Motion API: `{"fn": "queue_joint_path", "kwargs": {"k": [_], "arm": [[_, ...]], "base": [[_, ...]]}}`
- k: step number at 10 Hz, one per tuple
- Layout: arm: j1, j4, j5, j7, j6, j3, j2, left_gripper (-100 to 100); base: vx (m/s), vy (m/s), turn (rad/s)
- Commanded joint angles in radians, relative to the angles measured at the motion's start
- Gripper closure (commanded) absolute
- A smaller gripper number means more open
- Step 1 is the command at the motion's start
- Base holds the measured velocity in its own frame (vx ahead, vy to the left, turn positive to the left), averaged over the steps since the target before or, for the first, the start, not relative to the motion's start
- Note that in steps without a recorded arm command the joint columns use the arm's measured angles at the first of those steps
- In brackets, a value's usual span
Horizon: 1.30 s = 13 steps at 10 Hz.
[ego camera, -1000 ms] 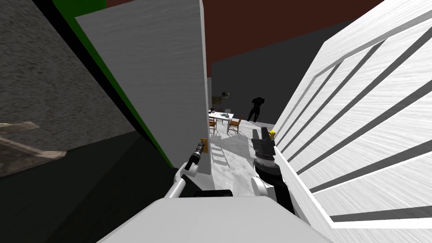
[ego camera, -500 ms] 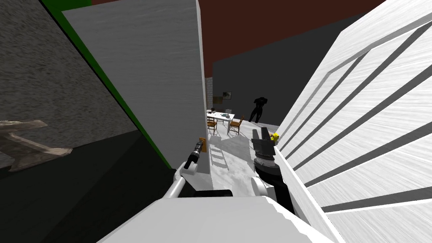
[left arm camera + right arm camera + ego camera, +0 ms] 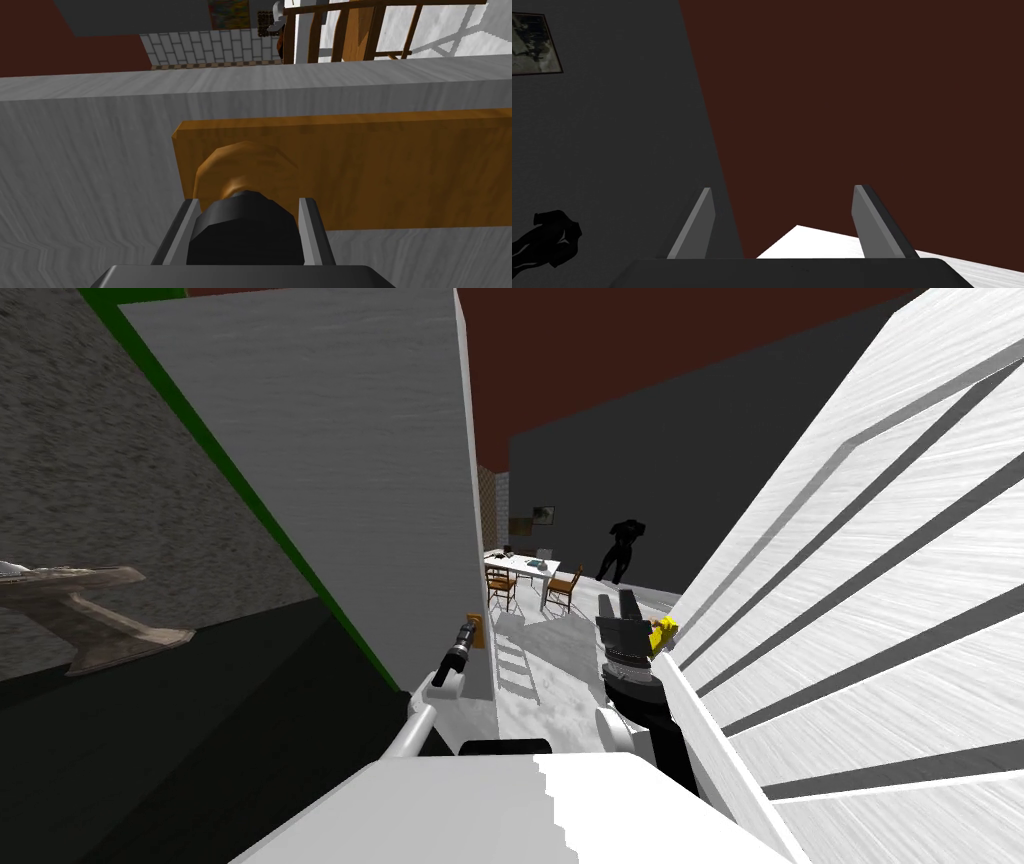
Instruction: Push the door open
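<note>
The door (image 3: 340, 488) is a tall grey slab left of the middle, standing partly open. Near its free edge it bears an orange plate (image 3: 390, 170) with a dark knob (image 3: 245, 220) on an orange base. My left gripper (image 3: 247, 207) is shut on that knob, one finger pressed to each side. From the head, the left gripper (image 3: 468, 634) sits at the orange plate (image 3: 480, 631) beside the door's edge. My right gripper (image 3: 625, 606) is raised and open with nothing between its fingers (image 3: 862, 220). A yellow object shows beyond it.
A white panelled surface (image 3: 880, 588) with grey stripes runs close along my right. Through the gap lies a pale floor with a white table (image 3: 520, 565), wooden chairs (image 3: 562, 586) and a black figure (image 3: 625, 546). A green frame (image 3: 300, 548) and rough grey wall (image 3: 120, 478) stand left.
The door's free edge has swung left and the gap has widened, showing more of the room beyond. My view has shifted with it. The left gripper has stayed on the knob.
</note>
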Motion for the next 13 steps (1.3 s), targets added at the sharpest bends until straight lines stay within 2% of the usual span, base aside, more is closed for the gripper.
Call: {"fn": "queue_joint_path", "kwargs": {"k": [1,3,4,7,13], "arm": [[-0.015,0.011,0.002,-0.008,-0.008,0.029,-0.005,100],[-0.021,0.019,0.004,-0.012,-0.008,0.046,-0.011,100],[-0.016,0.017,0.003,-0.012,-0.002,0.041,-0.011,100],[-0.020,0.022,0.009,-0.018,-0.005,0.074,0.006,100],[-0.025,0.033,0.019,-0.031,-0.008,0.137,0.025,100]], "base": [[0.166,-0.155,0.076],[0.154,-0.103,0.051],[0.077,-0.031,0.016],[0.163,-0.062,0.046],[0.189,-0.088,0.056]]}}
